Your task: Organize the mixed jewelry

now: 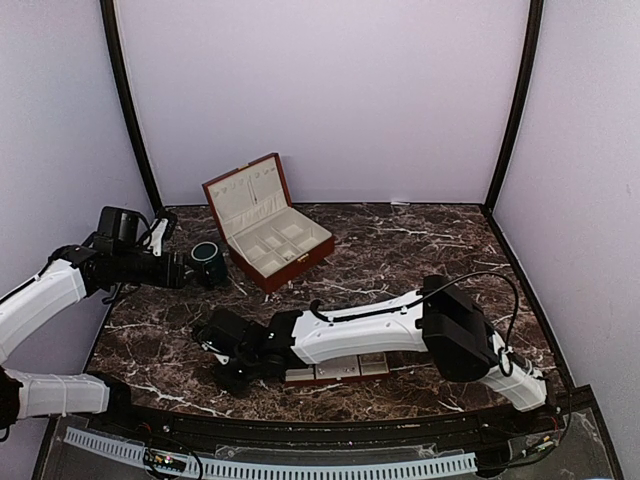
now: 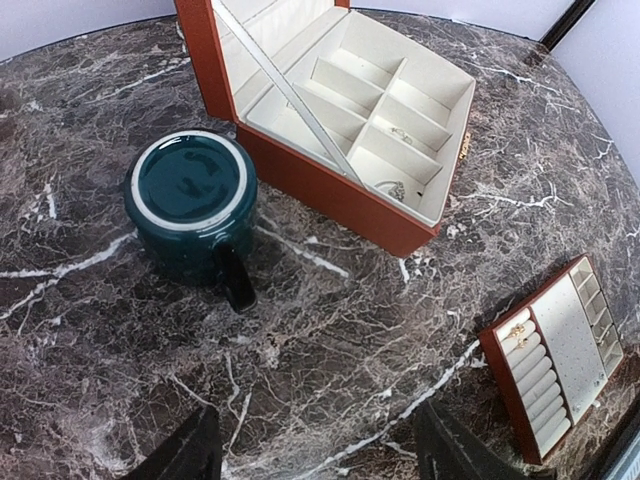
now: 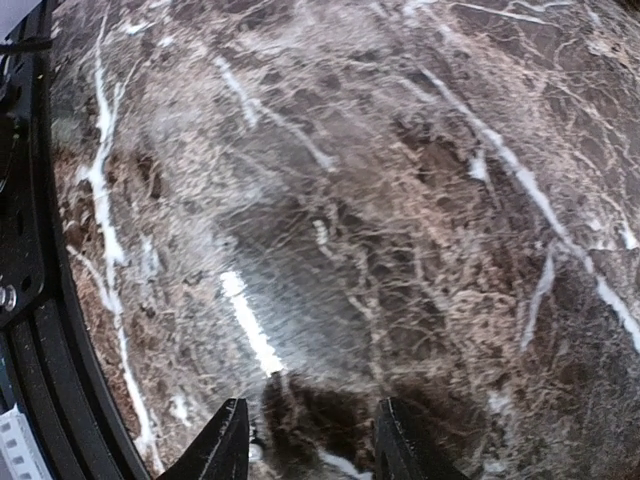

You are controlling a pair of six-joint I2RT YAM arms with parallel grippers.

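Observation:
Tiny pale-metallic jewelry pieces (image 2: 398, 133) lie in the cream compartments of the open red-brown wooden box (image 2: 330, 185), with one more piece on the flat tray (image 2: 518, 333). My left gripper (image 2: 315, 452) is open and empty above bare marble, near the dark green cup (image 2: 190, 200). In the top view it (image 1: 190, 270) sits just left of the cup (image 1: 207, 256). My right gripper (image 3: 310, 447) is open, low over the marble at the front left (image 1: 228, 365). A tiny pale speck (image 3: 255, 451) lies by its left fingertip; I cannot tell what it is.
The open box (image 1: 268, 228) stands at the back left. The flat cream-lined tray (image 1: 335, 372) lies near the front edge, partly under my right forearm. A black rail (image 3: 30, 300) marks the table's front edge close to my right gripper.

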